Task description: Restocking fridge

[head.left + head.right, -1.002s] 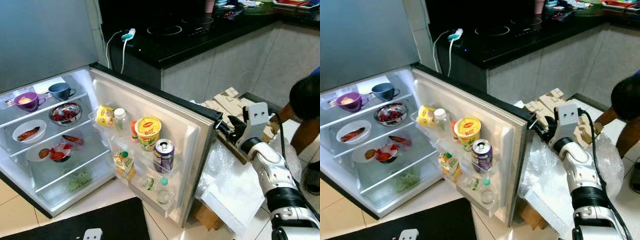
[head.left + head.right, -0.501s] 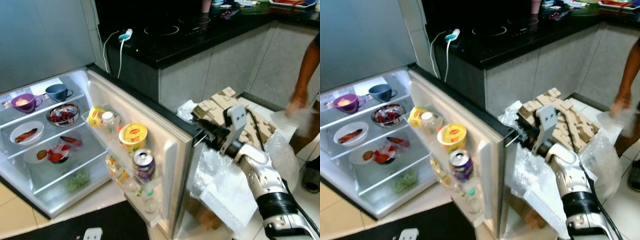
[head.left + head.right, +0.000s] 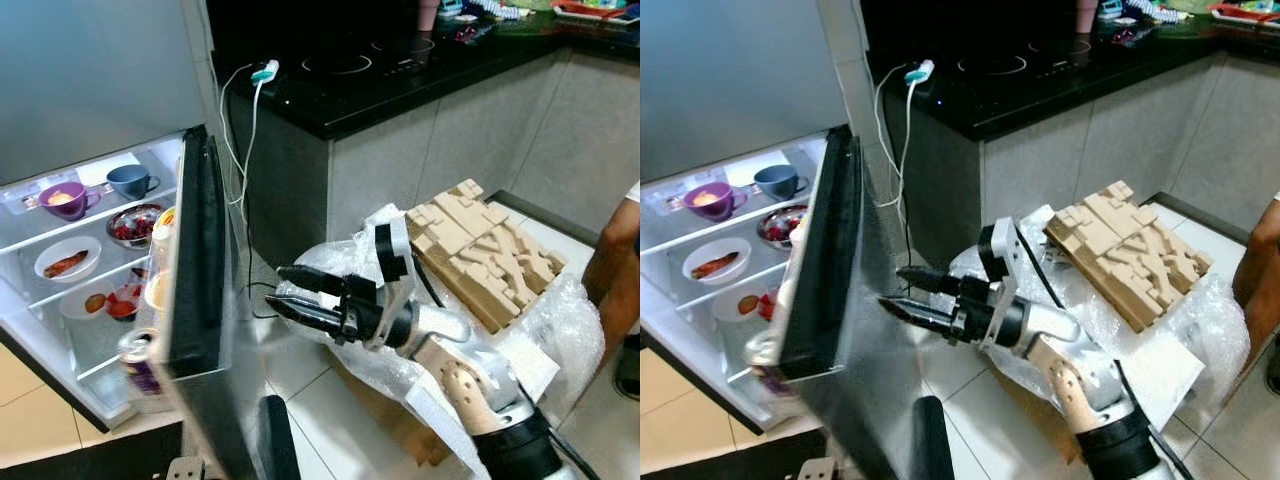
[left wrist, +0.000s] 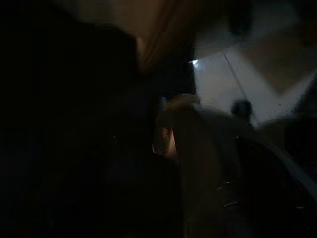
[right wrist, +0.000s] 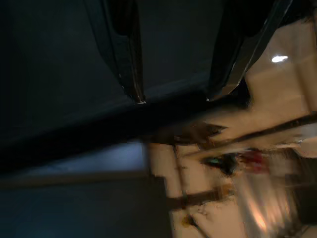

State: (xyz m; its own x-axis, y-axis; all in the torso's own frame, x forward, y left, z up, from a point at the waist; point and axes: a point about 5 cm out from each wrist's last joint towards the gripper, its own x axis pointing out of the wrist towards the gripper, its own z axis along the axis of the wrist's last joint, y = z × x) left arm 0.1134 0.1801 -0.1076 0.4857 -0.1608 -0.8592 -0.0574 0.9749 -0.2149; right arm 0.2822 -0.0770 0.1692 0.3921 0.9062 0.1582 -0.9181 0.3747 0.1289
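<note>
The fridge door [image 3: 195,260] stands edge-on to me, swung partway towards the lit fridge shelves [image 3: 75,235]. A purple can [image 3: 138,362] and other door items peek out from its inner side. My right gripper [image 3: 275,287] is open, its two black fingers [image 5: 124,49] pointing at the door's grey outer face, close to it or touching it. Inside the fridge are a purple cup [image 3: 62,198], a blue cup [image 3: 127,180], a steel bowl [image 3: 133,224] and a white plate [image 3: 66,262]. The left wrist view is very dark.
A black counter [image 3: 400,75] with a hob runs behind, and a white charger cable [image 3: 250,110] hangs from it. Brown packing moulds [image 3: 485,245] lie on bubble wrap [image 3: 560,320] on the floor at right. A person's arm [image 3: 615,265] is at the right edge.
The fridge door has swung from wide open to edge-on. My right gripper has travelled left with it, along its outer face. The person at right has shifted.
</note>
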